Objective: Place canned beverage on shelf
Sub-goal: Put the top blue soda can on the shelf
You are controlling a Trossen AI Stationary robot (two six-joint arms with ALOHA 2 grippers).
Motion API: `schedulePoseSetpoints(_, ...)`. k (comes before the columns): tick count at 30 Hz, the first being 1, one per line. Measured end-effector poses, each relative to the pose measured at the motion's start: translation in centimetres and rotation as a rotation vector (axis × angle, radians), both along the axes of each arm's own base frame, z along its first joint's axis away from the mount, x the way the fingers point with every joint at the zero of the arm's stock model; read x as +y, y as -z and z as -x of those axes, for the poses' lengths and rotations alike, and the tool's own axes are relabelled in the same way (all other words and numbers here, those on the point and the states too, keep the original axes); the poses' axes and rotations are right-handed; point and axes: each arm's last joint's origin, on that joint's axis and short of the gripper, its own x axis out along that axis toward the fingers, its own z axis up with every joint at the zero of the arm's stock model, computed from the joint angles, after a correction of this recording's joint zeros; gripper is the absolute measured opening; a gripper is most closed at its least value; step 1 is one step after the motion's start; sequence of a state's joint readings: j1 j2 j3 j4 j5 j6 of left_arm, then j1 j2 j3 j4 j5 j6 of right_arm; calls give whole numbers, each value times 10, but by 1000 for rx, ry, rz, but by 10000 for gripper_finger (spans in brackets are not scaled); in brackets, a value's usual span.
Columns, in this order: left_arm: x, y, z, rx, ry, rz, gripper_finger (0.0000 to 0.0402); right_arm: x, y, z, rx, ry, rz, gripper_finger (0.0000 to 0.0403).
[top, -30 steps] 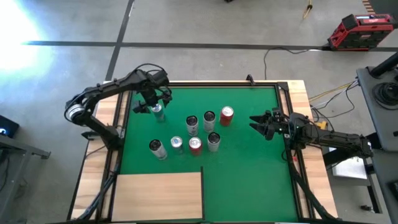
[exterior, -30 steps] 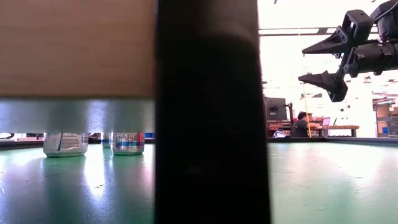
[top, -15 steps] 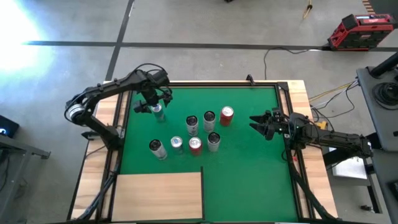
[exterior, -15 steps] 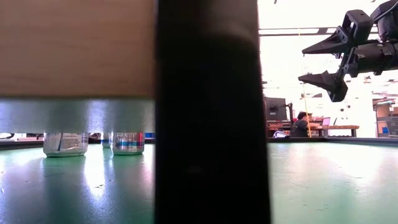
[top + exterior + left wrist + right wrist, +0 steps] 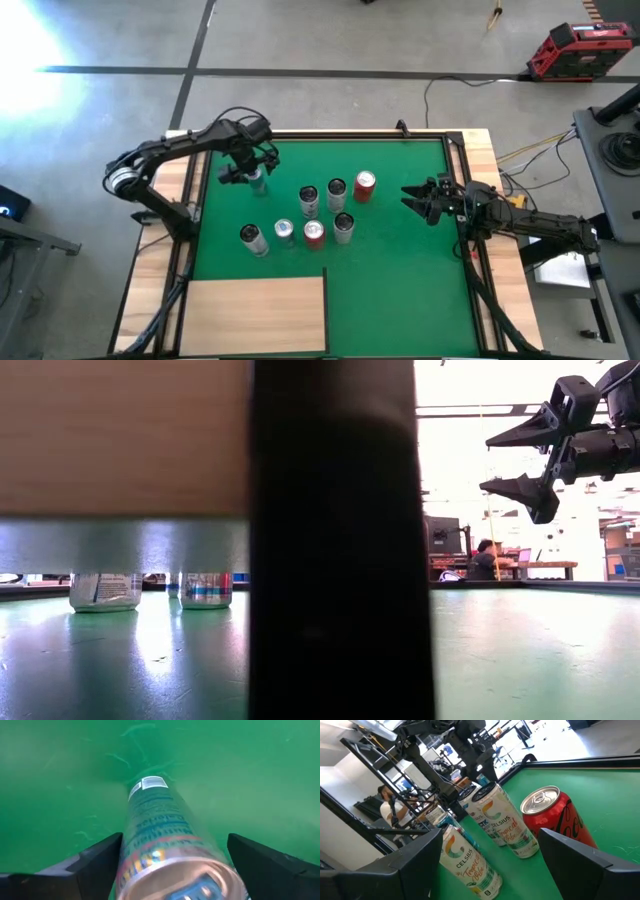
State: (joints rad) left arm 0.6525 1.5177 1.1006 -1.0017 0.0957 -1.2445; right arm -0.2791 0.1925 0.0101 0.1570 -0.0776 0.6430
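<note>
Your left claw (image 5: 247, 172) sits over the lone silver can (image 5: 256, 181) at the far-left part of the green mat (image 5: 400, 270). Its fingers (image 5: 95, 865) straddle that can on both sides, with a gap showing on each side in the left wrist view, so you have no pinch yet. The can stands upright on the mat, well apart from the shelf (image 5: 255, 315), which lies flat at the near-left corner of the desk (image 5: 485, 150).

Between that can and the shelf stands a cluster of seven cans. Taking the red can (image 5: 364, 186) as landmark: two silver cans (image 5: 336, 192) stand just to its left, and nearer the shelf a row of three (image 5: 314, 234) runs leftward, with one more silver can (image 5: 250, 238) at the row's left end. This cluster stands in the direct line to the shelf.

Your right claw (image 5: 412, 198) hangs above the mat to the right of the red can, fingers spread, holding nothing.

The low view is largely blocked by a dark post (image 5: 340, 540) and the pale wood panel. Beyond the desk, a person (image 5: 487, 560) sits at a bench. A red toolbox (image 5: 582, 50) rests on the grey floor.

Against the earlier frame, your left claw has narrowed slightly around the can. The right arm and all cans are unchanged.
</note>
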Motion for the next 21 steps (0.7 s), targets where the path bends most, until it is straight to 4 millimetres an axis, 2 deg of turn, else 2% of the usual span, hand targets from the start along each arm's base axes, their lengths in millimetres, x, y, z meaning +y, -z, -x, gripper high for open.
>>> schedulePoseSetpoints(4,-1,3,1,-6,8,15,290,0,0,0,0,0,0,318)
schedulePoseSetpoints(8,-2,2,1,-6,10,22,215,0,0,0,0,0,0,318)
schedulePoseSetpoints(13,-6,-7,5,35,53,65,214,0,0,0,0,0,0,318)
schedulePoseSetpoints(21,-20,-57,24,52,57,20,214,0,0,0,0,0,0,318)
